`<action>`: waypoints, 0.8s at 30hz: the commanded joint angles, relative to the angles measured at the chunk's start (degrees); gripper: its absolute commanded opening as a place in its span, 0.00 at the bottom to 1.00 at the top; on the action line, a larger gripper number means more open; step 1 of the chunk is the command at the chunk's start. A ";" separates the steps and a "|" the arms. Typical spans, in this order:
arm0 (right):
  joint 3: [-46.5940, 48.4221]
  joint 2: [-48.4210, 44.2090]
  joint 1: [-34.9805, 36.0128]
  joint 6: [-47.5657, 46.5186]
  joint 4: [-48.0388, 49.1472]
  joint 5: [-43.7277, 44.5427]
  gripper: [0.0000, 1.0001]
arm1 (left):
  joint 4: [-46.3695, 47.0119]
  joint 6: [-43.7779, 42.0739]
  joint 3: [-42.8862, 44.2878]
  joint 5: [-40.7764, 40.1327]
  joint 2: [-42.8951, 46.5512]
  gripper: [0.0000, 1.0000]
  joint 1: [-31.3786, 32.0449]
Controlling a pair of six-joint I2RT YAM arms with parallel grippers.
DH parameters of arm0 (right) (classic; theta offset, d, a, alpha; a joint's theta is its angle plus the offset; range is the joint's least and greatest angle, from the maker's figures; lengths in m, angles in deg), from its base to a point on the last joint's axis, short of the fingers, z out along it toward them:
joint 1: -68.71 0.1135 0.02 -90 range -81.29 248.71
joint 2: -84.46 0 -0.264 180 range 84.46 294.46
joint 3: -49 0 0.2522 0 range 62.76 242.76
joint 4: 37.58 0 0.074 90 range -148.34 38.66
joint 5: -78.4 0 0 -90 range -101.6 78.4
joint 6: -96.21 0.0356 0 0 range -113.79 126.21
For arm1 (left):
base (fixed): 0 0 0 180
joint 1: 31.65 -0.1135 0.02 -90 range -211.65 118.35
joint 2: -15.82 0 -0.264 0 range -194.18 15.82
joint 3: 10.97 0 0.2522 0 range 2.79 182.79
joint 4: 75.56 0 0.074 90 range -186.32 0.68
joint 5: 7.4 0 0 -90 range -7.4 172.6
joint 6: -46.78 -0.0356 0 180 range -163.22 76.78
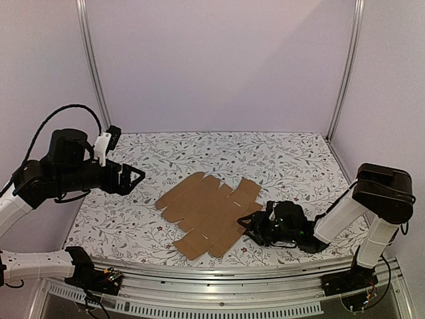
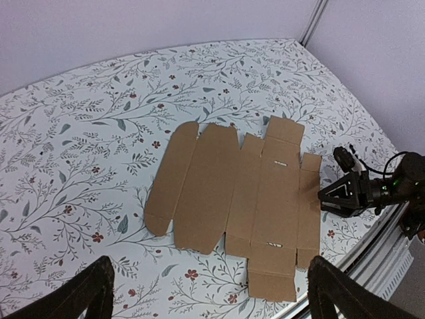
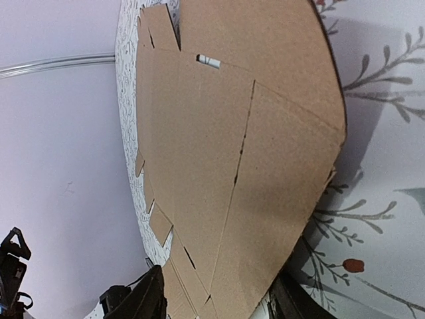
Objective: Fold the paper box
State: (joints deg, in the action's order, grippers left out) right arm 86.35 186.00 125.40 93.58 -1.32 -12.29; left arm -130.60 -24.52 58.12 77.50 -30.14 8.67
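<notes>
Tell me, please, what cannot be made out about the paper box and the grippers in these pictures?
- Top view: whether the right gripper pinches the paper box; its dark fingers merge into one mass.
- Right wrist view: the box's near edge and most of the fingers, cut off by the frame bottom.
- Left wrist view: the left gripper, only its fingertips inside the bottom edge.
- Every view: the box's underside, against the table.
</notes>
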 commanded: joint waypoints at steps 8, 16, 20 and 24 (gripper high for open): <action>-2.30 4.96 1.49 2.89 0.92 7.42 0.47 | 0.16 -0.09 -0.85 0.64 -0.84 0.99 -0.71; -1.78 12.38 1.94 5.86 11.79 9.90 0.39 | 0.23 -0.12 -0.93 0.65 -1.00 1.00 -0.76; -1.55 17.58 2.13 7.58 18.76 10.44 0.33 | 0.17 -0.13 -0.94 0.61 -1.28 1.00 -0.76; -1.64 20.71 2.15 8.12 22.60 10.61 0.16 | 0.16 -0.17 -0.90 0.55 -1.58 1.00 -0.85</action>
State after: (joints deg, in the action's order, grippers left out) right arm 86.05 201.47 127.17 100.64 24.86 -3.18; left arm -130.58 -24.52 58.12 77.67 -31.21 8.63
